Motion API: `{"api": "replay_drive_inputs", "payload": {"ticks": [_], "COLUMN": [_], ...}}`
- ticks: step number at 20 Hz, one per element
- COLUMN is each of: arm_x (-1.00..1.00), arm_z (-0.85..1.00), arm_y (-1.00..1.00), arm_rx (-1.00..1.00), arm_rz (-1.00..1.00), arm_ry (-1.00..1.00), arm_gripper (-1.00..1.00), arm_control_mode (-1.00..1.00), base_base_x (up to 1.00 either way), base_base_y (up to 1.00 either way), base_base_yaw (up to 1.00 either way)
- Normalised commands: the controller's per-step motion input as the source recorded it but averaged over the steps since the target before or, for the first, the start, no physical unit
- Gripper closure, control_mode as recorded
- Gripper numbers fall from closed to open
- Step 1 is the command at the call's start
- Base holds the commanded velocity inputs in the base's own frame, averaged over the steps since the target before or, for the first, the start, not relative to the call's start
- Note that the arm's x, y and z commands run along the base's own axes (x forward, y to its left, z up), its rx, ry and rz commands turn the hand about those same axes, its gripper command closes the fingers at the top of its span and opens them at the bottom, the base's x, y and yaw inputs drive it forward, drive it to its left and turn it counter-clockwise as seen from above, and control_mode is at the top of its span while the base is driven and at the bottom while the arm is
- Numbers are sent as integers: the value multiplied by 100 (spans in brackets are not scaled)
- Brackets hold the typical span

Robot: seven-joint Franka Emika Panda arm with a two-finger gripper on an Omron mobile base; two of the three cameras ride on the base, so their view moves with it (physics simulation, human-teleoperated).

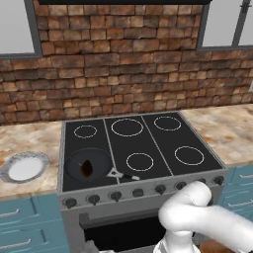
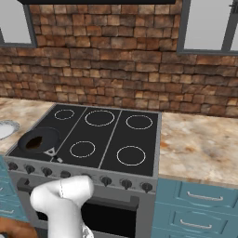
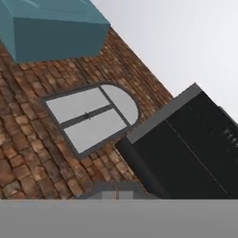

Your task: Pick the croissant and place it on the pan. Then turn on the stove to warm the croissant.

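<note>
The croissant (image 1: 87, 168) (image 2: 33, 143) lies inside the black pan (image 1: 101, 159) (image 2: 46, 135), a small brown piece near its middle. The pan rests on the front left burner of the stove (image 1: 148, 143) (image 2: 109, 132), with its short handle (image 1: 118, 175) pointing toward the front edge. A row of dark knobs (image 1: 138, 192) (image 2: 106, 181) runs along the grey steel front. My white arm bends low in front of the oven, its elbow (image 1: 195, 197) (image 2: 65, 190) just below the knob row.
A grey-rimmed white plate (image 1: 23, 167) (image 2: 3, 128) sits on the counter left of the stove. Marble counter (image 2: 204, 144) extends to the right. The hand view looks up at a brick wall (image 3: 28, 153), an arched window (image 3: 88, 116) and a black hood (image 3: 186, 148).
</note>
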Motion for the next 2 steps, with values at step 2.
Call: {"api": "replay_drive_inputs", "payload": {"ticks": [2], "arm_x": [-28], "arm_z": [2], "arm_y": [-9], "arm_rx": [7], "arm_rz": [-7], "arm_ry": [-3], "arm_gripper": [100], "arm_control_mode": [-100], "base_base_x": [0], "base_base_y": [0], "base_base_yaw": [0]}}
